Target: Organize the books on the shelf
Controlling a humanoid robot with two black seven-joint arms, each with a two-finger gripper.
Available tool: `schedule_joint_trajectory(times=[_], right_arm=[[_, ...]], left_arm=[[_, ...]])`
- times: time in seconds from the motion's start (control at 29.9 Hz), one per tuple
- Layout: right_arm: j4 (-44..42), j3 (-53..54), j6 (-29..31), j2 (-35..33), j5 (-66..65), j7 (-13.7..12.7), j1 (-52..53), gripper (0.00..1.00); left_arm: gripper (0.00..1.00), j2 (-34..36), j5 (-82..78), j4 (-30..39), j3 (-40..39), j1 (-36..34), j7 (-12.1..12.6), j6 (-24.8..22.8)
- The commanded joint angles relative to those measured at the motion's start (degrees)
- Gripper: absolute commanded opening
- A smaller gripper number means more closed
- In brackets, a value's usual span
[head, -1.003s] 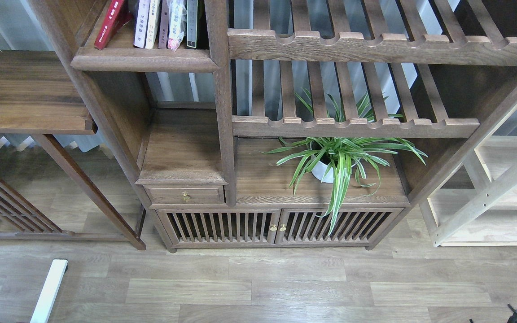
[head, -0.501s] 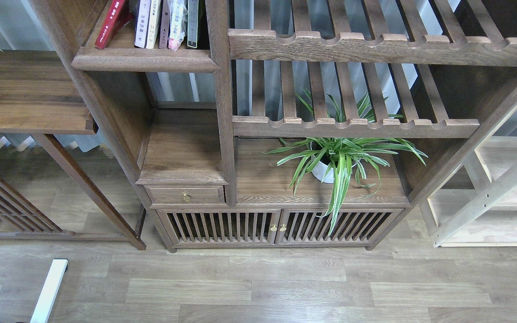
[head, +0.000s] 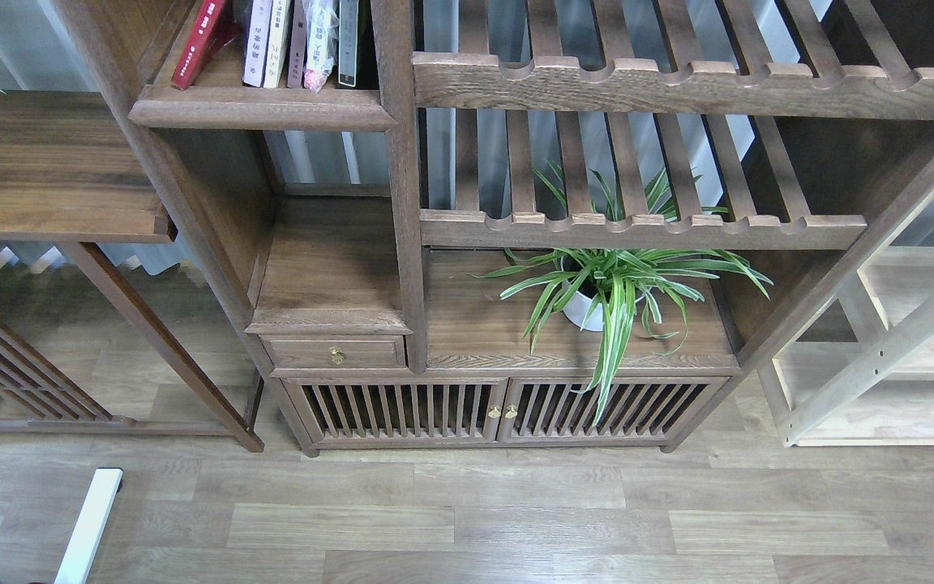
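Books [head: 272,40] stand spine-out on the shelf [head: 260,105] at top left, red one [head: 201,40] leaning right; neither gripper in view, so their state and nearer arm unknown.

Books [head: 272,40] stand on the narrow dark-brown shelf [head: 260,107]; the red one [head: 199,40] leans right, apart

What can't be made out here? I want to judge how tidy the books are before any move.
- Books, head view: tops cut off by the upper edge, so titles and full height are unknown.
- Red book: leans right; its upper end is out of frame.
- Wrapped pink item: contents unclear through plastic.
- Both arms and fingers: out of view.
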State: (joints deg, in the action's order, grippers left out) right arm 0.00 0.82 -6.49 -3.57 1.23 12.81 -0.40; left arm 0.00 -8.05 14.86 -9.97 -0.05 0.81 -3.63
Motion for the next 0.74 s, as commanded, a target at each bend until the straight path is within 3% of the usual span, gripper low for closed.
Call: schedule_joint_trajectory(times=[0.0,0.1,0.7], right_arm=[[-7.1,0.2,2.3,0.3,0.4,-1.2,-0.2,0.97],[-7.2,0.1,3.4,0.4,0.4,-2.6,-0.8,0.97],[-6.7,-0.6,2.5,3.6,-0.3,-2.1,0.5,1.00]], left_arm=[[0.94,0.0,0.1,0.0,0.1,0.0,0.9,-0.2],[0.94,0.0,0.1,0.0,0.5,0.0,2.8,-0.2],[0.99,0.0,0.1,0.1,2.0,-0.3,2.7,0.7]])
